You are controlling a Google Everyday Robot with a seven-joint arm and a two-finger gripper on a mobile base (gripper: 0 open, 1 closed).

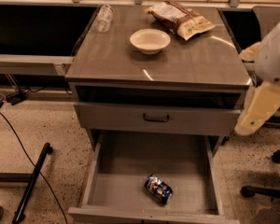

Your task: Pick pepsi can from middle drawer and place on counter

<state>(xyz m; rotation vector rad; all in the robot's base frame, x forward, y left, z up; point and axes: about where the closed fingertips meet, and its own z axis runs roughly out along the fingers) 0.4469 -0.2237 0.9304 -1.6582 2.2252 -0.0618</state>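
The pepsi can (158,188), blue with white and red marks, lies on its side near the front middle of the open middle drawer (126,190). The drawer is pulled out low on the cabinet, with a plain grey inside. The counter (130,64) is the glossy grey-brown cabinet top above it. My gripper (259,108), a cream-coloured part at the end of the white arm, hangs at the right edge of the view. It is beside the cabinet's right front corner, at counter height, well above and to the right of the can. It holds nothing that I can see.
On the counter stand a white bowl (150,40), a snack bag (179,19) at the back right and a clear plastic bottle (103,17) at the back left. A closed drawer front with a dark handle (156,118) sits above the open drawer. A chair base (266,190) stands on the floor at right.
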